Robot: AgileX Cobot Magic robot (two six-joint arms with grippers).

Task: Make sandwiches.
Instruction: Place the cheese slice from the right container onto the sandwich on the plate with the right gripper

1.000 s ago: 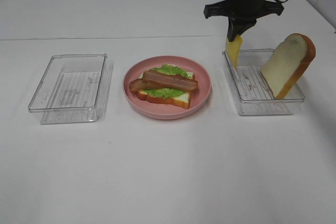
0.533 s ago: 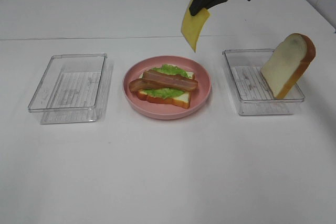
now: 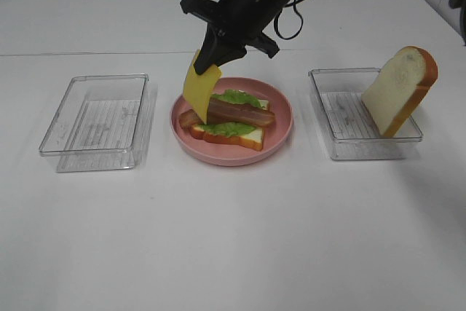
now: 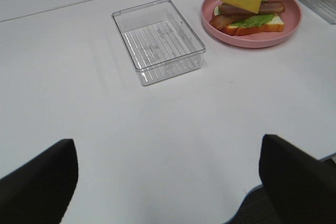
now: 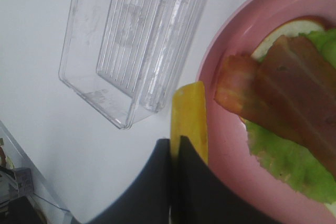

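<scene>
The open sandwich [image 3: 231,120] lies on the round pink plate [image 3: 234,155]: one bread slice, green lettuce and brown bacon strips [image 5: 278,93]. My right gripper [image 3: 212,57] reaches across the plate and is shut on the top edge of a yellow cheese slice [image 3: 196,96]. The cheese [image 5: 190,121] hangs upright over the plate's left rim, just above the bacon's end. A second bread slice [image 3: 399,89] leans in the right clear tray [image 3: 342,147]. My left gripper [image 4: 168,142] stands open over bare table, well short of the plate [image 4: 252,41], and is out of the high view.
An empty clear tray [image 3: 98,118] sits left of the plate, close to the hanging cheese. The white table stretches wide in front of all three containers. A seam runs across the table behind them.
My right gripper has carried the cheese slice up from the right tray and leftward, over to the plate's left side. The left gripper has not moved.
</scene>
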